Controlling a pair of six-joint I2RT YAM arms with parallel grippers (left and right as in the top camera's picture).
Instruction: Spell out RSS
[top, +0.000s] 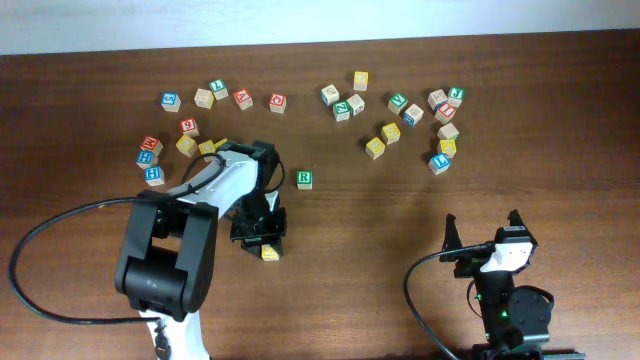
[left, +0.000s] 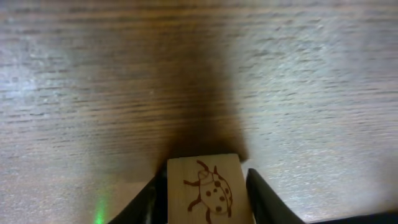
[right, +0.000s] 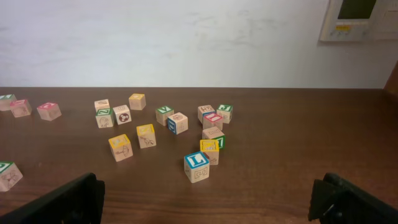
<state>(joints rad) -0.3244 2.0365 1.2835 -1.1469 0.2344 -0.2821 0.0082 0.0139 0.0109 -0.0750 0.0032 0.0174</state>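
The pale cube with a green R (top: 304, 179) lies on the table, right of my left arm; its green top also shows at the left edge of the right wrist view (right: 7, 173). My left gripper (top: 262, 238) points down and is opening around a yellow-faced cube (top: 270, 252) at table level. In the left wrist view the cube (left: 205, 180) shows a ladybug drawing between the fingers (left: 204, 198); its letter is hidden. Other yellow cubes (top: 375, 147) (top: 391, 132) lie farther back. My right gripper (top: 485, 242) (right: 208, 196) is open and empty at the front right.
Several letter cubes lie scattered at the back left (top: 186, 144) and back right (top: 438, 162). A blue L cube (right: 196, 167) is the nearest one ahead of the right gripper. A black cable (top: 60, 225) loops left of the left arm.
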